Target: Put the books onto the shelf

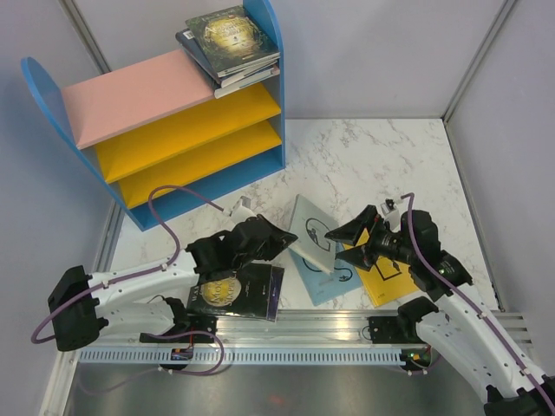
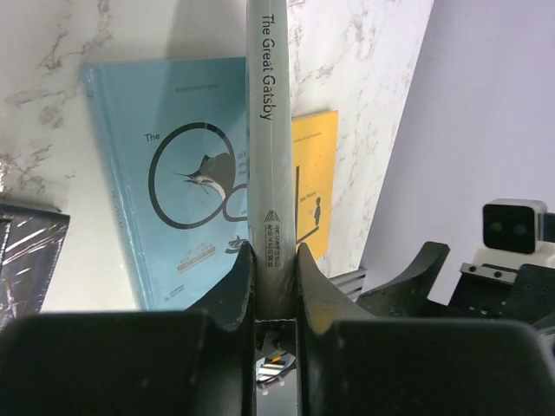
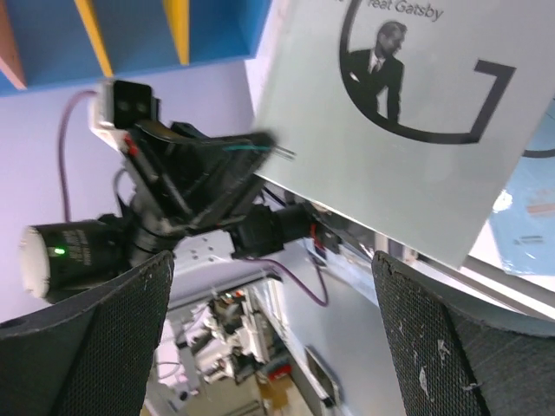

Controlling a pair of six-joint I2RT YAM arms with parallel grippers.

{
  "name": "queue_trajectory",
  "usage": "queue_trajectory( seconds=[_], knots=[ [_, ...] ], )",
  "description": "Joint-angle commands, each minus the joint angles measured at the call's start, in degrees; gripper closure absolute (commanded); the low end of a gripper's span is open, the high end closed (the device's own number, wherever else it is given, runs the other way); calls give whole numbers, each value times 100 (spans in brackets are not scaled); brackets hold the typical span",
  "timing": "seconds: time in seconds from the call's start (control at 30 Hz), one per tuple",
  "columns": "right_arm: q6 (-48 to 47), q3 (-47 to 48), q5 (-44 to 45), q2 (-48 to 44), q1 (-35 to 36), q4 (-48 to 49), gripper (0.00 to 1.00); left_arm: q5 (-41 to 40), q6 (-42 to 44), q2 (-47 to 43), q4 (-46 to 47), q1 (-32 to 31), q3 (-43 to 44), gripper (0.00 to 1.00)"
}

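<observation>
A pale grey-blue book, titled The Great Gatsby, stands on edge and tilted over the marble table. My left gripper is shut on its spine, with the fingers pressed to both sides. My right gripper stands open just right of that book, its cover ahead of the wide-apart fingers. A teal-blue book and a yellow book lie flat below. A black book with gold lettering lies under the left arm. Several books are stacked on the shelf's pink top.
The shelf stands at the back left with blue side panels and two bare yellow boards. Grey walls close in the table on three sides. A metal rail runs along the near edge by the arm bases.
</observation>
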Motion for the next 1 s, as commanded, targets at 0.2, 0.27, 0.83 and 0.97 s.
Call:
queue_trajectory(
  seconds=[0.2,0.27,0.83,0.97],
  knots=[
    [1250,343,507,261,29,420,2,-84,-120,-123,-368,77,1114,98],
    [857,701,814,314,20,-564,2,-145,-112,-79,-527,77,1221,98],
    [1784,-43,1174,59,29,-396,2,-550,-963,-887,-861,182,1309,98],
    [2032,-44,1237,445,47,466,2,-620,-1438,-1072,-739,182,1029,98]
  ],
)
